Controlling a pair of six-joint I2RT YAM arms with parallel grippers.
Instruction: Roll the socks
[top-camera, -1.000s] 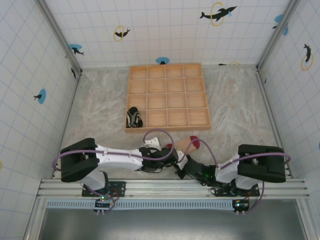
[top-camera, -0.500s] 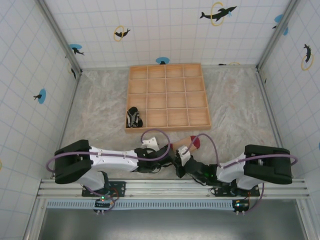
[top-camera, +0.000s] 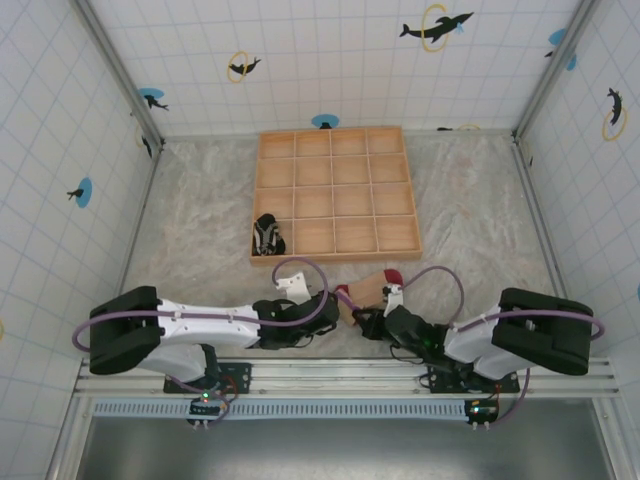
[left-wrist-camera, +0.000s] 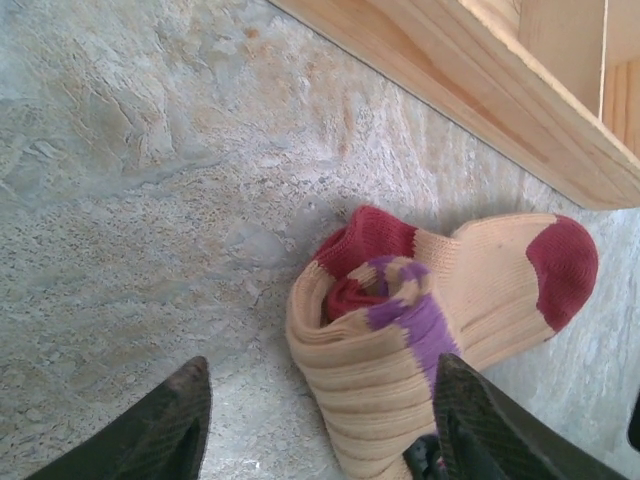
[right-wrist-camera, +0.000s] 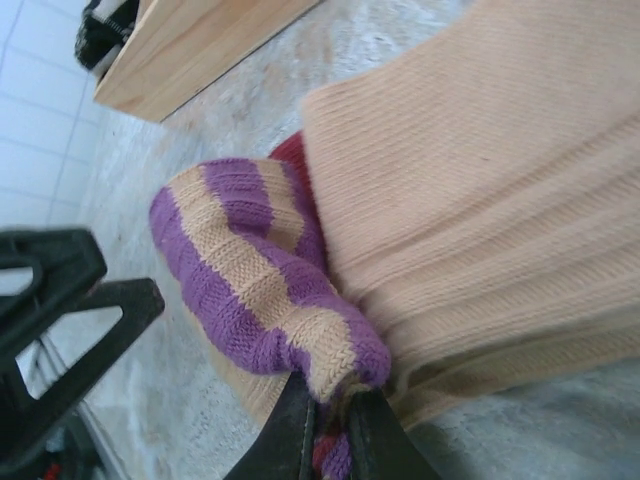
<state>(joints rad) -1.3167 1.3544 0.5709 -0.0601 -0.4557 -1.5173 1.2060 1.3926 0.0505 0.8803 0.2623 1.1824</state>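
Mottled stone-look tabletop (left-wrist-camera: 120, 150), ribbed tan sock (left-wrist-camera: 480, 290) loosely rolled, purple-striped cuff (right-wrist-camera: 260, 280)

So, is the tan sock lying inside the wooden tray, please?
No, the tan sock lies on the table, in front of the wooden tray.

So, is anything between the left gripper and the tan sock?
Nothing visible. The left gripper is open, with the tan sock just ahead on the table. The right gripper pinches its purple-striped cuff close by.

Wooden compartment tray (top-camera: 350, 200) on marbled tabletop (top-camera: 200, 230)
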